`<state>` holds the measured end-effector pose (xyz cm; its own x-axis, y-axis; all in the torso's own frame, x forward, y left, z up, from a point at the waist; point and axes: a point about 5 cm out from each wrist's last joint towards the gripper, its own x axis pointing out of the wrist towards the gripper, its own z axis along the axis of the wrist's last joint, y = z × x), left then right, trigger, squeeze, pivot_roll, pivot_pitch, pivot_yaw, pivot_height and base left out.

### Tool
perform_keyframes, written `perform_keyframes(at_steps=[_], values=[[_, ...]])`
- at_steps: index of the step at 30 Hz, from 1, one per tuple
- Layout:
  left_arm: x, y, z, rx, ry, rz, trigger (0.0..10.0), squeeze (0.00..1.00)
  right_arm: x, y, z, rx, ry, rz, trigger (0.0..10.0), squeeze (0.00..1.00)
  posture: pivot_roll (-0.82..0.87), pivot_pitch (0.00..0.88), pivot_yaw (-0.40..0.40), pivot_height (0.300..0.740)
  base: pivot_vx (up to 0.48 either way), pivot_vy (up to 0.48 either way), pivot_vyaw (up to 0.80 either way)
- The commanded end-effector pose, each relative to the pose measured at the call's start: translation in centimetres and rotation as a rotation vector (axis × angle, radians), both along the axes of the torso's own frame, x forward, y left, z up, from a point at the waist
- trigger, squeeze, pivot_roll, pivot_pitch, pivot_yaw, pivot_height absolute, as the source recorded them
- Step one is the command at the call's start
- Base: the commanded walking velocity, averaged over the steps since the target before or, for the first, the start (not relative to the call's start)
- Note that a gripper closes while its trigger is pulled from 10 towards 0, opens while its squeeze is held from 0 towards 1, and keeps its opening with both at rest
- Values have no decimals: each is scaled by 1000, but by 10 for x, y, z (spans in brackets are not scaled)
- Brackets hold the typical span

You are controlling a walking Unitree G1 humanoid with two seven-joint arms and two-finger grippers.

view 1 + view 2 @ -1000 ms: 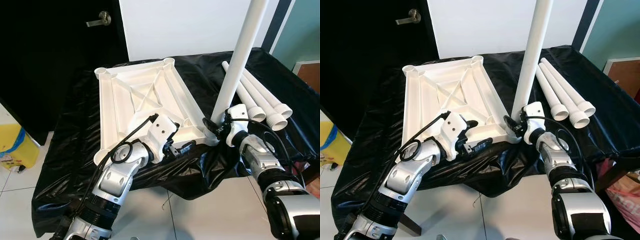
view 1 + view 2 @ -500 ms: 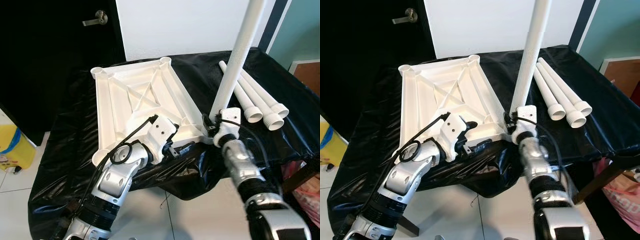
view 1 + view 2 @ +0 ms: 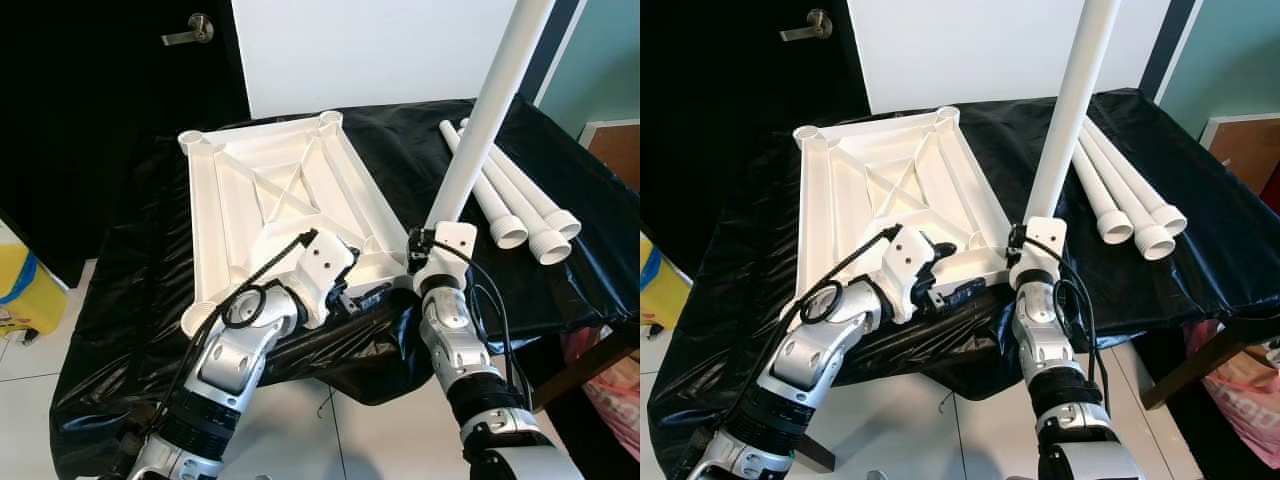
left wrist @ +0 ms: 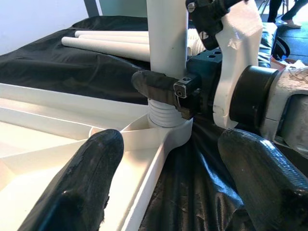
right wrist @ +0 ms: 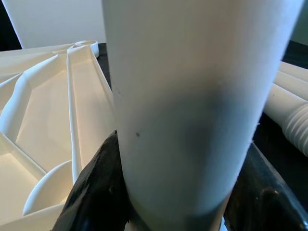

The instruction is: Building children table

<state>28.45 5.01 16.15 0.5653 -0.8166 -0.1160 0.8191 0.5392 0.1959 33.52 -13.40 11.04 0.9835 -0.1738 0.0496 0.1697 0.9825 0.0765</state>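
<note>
The white tabletop (image 3: 270,190) lies upside down on a black plastic sheet (image 3: 150,300). A long white leg (image 3: 480,130) stands nearly upright in the socket (image 4: 166,127) at the near right corner, its threaded end at the socket's mouth. My right gripper (image 3: 425,250) is shut on this leg just above the socket; its black fingers (image 5: 96,192) press the tube from both sides. My left gripper (image 3: 365,295) hovers at the tabletop's near edge, just left of that corner. Its fingers (image 4: 96,168) are spread wide, so it is open and holds nothing.
Three spare white legs (image 3: 520,190) lie side by side on the sheet at the right. A yellow container (image 3: 15,290) stands on the tiled floor at the left. A dark door (image 3: 100,100) and a white panel (image 3: 370,50) are behind. A pink bag (image 3: 615,390) sits at lower right.
My right forearm has swung in from the right to directly below the gripper, still shut on the leg. The leg stays in the corner socket. The left arm has held still.
</note>
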Motion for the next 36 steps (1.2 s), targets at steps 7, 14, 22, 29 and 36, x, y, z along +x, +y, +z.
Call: perform_keyframes(at_steps=[7, 14, 22, 29, 36], values=[[1, 0, -3, 14, 5, 7, 10000, 0, -10, 0, -9, -15, 26, 7, 10000, 1000, -121, 0, 16, 740, 0, 0, 0], [2, 0, -2, 15, 2, 4, 10000, 0, -11, -2, -1, -27, -42, 87, 10000, 1000, -126, 0, 22, 740, 0, 0, 0], [0, -1, -3, 16, 6, -7, 10000, 0, -4, -19, 3, -66, -30, 344, 10000, 0, -130, 0, 26, 740, 0, 0, 0], [-4, -3, -4, 19, 19, -29, 10000, 0, 2, -27, 8, -188, -32, 542, 10000, 0, -129, 0, 32, 740, 0, 0, 0], [-7, -7, -4, 16, 27, -41, 10000, 0, 10, -26, 15, -235, -10, 727, 10000, 0, -121, 0, 32, 740, 0, 0, 0]])
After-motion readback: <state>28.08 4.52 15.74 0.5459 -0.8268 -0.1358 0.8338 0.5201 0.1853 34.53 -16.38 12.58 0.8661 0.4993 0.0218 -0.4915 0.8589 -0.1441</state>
